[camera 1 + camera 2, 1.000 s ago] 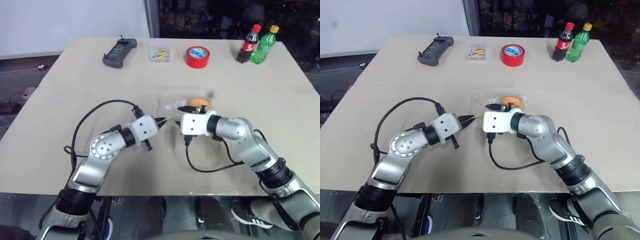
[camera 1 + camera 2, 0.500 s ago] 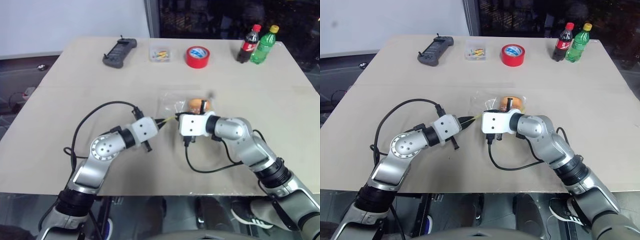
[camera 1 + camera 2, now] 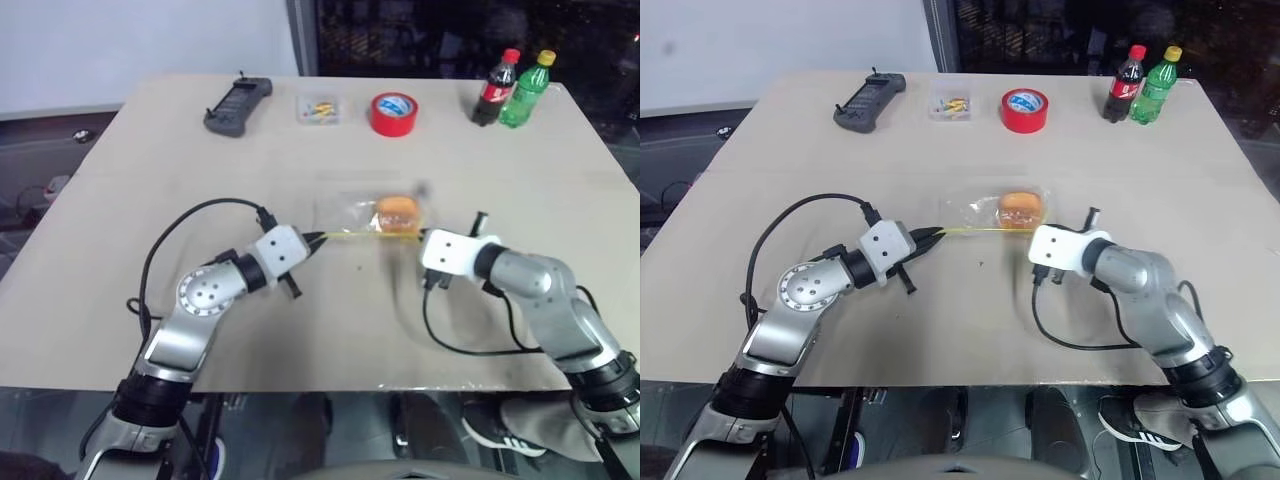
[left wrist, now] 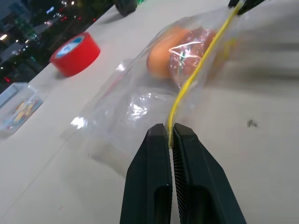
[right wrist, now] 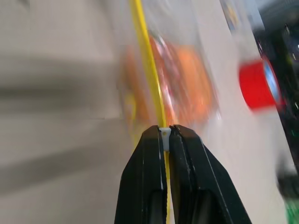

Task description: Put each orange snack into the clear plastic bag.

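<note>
Tabletop: right tool (image 5: 164, 134) now further right.

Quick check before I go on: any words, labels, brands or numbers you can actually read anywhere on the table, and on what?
No text can be quoted from these pictures.
Dark cola bottle: red label, lettering too small.
Green bottle: label unreadable.
Red tape roll: blue-and-white mark inside, too blurred.
Black handheld controller: no legible markings.
Clear plastic bag: printing unreadable.
</note>
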You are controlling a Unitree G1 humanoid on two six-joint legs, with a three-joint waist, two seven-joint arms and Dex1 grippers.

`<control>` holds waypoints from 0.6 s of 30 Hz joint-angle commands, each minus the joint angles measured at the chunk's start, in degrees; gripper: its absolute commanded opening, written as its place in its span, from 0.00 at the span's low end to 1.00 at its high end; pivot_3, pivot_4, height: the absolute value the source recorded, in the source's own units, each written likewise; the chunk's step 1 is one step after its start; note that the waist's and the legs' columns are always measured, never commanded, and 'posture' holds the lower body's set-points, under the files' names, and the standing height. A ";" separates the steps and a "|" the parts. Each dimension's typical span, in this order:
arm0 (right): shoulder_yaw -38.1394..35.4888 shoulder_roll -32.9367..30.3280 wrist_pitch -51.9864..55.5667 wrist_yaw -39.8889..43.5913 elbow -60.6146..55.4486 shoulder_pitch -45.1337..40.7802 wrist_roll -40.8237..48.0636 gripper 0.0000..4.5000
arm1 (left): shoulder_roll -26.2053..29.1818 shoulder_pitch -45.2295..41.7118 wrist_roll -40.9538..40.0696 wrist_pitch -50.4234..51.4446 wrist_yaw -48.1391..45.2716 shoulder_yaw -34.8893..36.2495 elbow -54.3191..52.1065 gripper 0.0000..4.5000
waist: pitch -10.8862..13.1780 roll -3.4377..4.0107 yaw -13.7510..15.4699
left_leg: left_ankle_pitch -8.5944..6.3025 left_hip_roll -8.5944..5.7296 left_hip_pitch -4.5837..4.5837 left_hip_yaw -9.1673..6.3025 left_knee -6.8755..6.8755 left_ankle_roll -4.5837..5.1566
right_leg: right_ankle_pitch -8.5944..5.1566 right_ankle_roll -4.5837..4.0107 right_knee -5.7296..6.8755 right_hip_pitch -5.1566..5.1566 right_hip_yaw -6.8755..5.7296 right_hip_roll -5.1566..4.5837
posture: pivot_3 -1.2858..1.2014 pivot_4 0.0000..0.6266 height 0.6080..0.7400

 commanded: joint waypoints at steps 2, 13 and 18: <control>-6.09 -1.55 1.96 -3.13 2.50 -1.63 -1.03 0.03 | -0.37 -2.35 -0.62 0.04 1.73 3.35 2.20 0.00 | 0.00 0.00 0.12 | 0.00 0.00 -0.01 0.00 0.00 0.00 | 0.00 0.00 0.00 0.01 0.00 0.00 | 0.52 0.24 0.84; -4.65 -2.99 -10.28 -10.98 29.80 -28.21 -1.93 0.03 | -6.13 -34.55 -1.84 -3.36 3.87 3.17 35.91 0.00 | 0.05 -0.04 0.32 | 0.00 -0.09 -0.13 -0.01 0.13 0.00 | 0.02 0.02 0.00 -0.01 -0.04 -0.03 | 0.52 0.24 0.84; -6.43 -5.98 -15.61 -8.99 29.35 -27.17 0.92 0.03 | -6.48 -40.20 -1.29 -12.20 2.75 2.92 42.89 0.00 | 0.03 -0.04 0.15 | -0.09 -0.13 -0.19 0.12 0.03 0.14 | 0.01 0.04 -0.15 -0.03 0.02 -0.13 | 0.52 0.24 0.84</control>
